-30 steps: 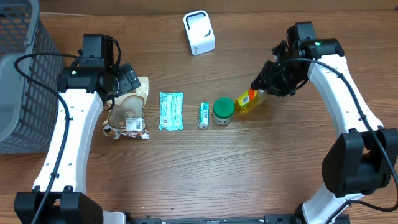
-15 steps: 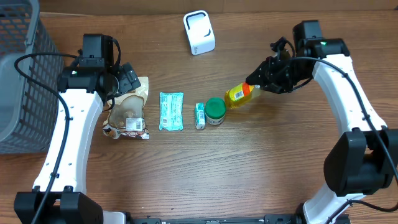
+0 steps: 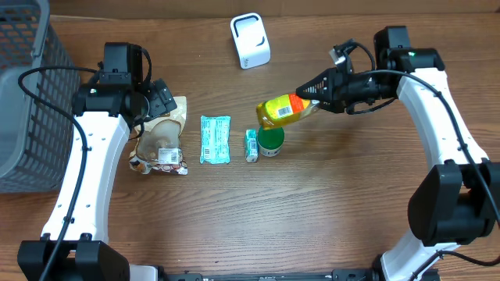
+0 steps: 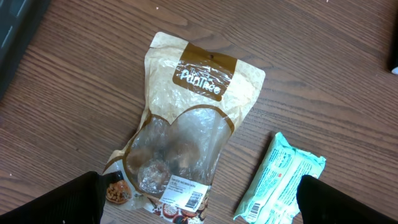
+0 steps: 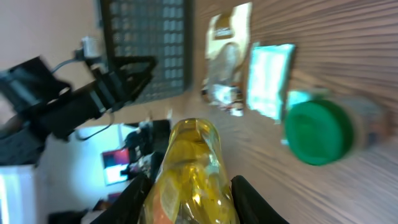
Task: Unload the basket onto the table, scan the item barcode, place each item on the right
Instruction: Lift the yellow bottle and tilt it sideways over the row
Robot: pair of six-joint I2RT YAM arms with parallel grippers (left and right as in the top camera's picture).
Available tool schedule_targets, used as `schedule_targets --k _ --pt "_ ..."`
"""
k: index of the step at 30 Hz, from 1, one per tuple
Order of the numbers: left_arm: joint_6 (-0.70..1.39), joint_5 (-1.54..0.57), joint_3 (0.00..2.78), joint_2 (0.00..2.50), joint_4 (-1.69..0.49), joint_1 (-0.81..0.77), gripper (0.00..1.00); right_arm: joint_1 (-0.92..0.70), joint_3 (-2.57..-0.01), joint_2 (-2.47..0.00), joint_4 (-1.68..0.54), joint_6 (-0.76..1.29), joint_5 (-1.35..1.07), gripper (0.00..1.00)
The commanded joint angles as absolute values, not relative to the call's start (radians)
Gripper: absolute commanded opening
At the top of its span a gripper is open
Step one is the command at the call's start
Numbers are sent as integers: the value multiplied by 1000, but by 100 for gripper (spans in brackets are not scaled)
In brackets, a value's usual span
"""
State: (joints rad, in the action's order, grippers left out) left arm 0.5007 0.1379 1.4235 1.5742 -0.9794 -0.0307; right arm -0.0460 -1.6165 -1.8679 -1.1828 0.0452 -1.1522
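Observation:
A yellow bottle [image 3: 283,110] with an orange label hangs tilted above the table, and my right gripper [image 3: 311,94] is shut on its neck end. In the right wrist view the bottle [image 5: 191,174] fills the space between the two black fingers [image 5: 134,199]. It hovers just above a green-lidded jar [image 3: 271,140]. A white scanner [image 3: 250,40] stands at the back of the table, apart from the bottle. My left gripper [image 3: 160,97] is open above a brown snack pouch [image 4: 186,124], holding nothing.
A mint-green packet [image 3: 215,139] and a small tube [image 3: 251,145] lie in a row between the pouch [image 3: 162,140] and the jar. A grey wire basket [image 3: 23,94] stands at the far left edge.
My right gripper has lifted the yellow bottle and carried it left, from beside the green-lidded jar to above it. The left arm has not moved.

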Motion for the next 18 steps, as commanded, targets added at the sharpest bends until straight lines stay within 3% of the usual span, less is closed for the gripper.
schedule_targets --k 1,18 --pt "494 130 1433 1577 -979 -27 99 -86 -1650 -1863 -1182 17 -1275 21" --pt "494 130 1433 1577 -979 -27 100 -92 -1650 -1785 -1270 28 -1267 21"
